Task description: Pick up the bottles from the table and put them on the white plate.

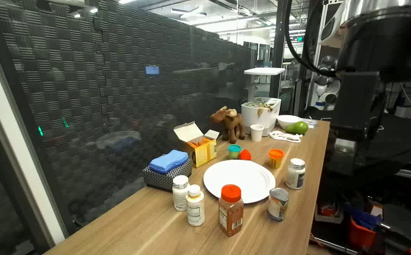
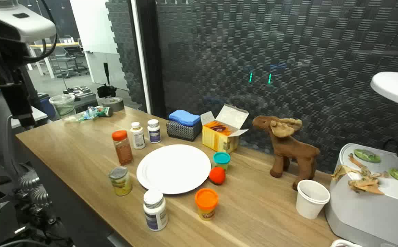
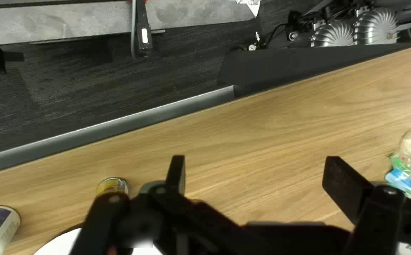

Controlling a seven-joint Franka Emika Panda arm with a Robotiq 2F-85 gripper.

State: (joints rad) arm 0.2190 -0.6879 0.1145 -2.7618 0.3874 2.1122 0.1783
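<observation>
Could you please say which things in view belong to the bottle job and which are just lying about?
For the job: three white bottles, red-capped bottle, white plate, wooden table, gripper.

Lying about: tin can, plush moose, yellow box, blue cloth, orange-lidded tub, teal-lidded tub, red object, white cup.

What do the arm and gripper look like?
Arm: rounded white casing with dark insets; in an exterior view, a silvery metal band above a black housing. Black cables loop beside it. Gripper: black, with blocky, flat-sided fingers. No markings I can read.
</observation>
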